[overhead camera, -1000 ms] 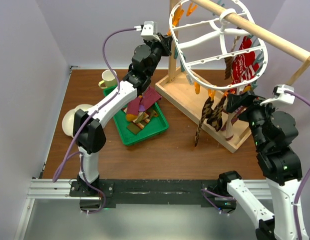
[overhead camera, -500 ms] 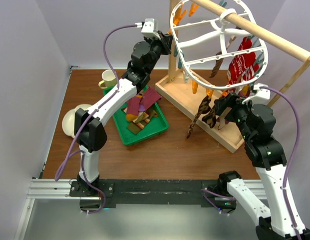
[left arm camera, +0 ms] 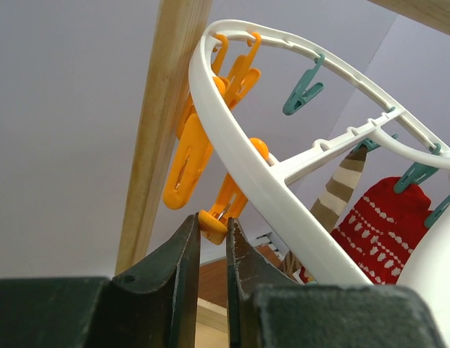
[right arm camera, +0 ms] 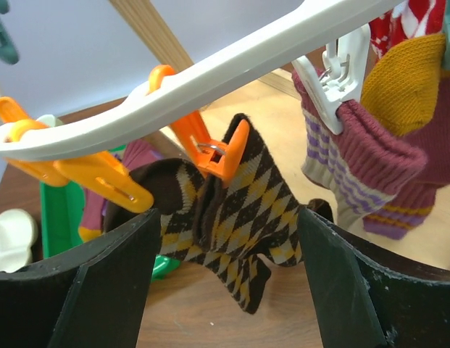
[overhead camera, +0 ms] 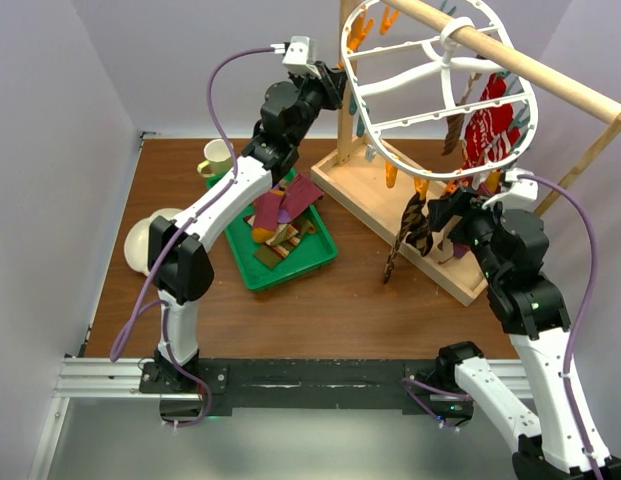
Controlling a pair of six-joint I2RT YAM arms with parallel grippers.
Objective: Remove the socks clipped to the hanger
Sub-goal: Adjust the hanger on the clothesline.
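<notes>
The white oval hanger [overhead camera: 430, 115] hangs from the wooden rail, with several socks clipped along its right and near rim. My left gripper [overhead camera: 333, 90] is at the hanger's left rim. In the left wrist view the left gripper [left arm camera: 210, 223] is shut on the tail of an orange clip [left arm camera: 228, 203] under the rim [left arm camera: 239, 152]. My right gripper [overhead camera: 442, 213] is open. Its jaws [right arm camera: 228, 214] stand either side of a brown argyle sock [right arm camera: 261, 210] held by an orange clip [right arm camera: 221, 156]. A red patterned sock [overhead camera: 482, 130] and a maroon striped sock [right arm camera: 369, 167] hang nearby.
A green tray [overhead camera: 290, 272] with loose socks lies left of the wooden stand's base [overhead camera: 380, 195]. A mug [overhead camera: 217, 158] and a white bowl [overhead camera: 145, 240] sit at the far left. The stand's post [left arm camera: 156, 138] rises just right of my left gripper.
My right arm has swung left and down until its jaws frame the argyle sock, which sways. The right jaws have narrowed a little. The left gripper stayed at the rim.
</notes>
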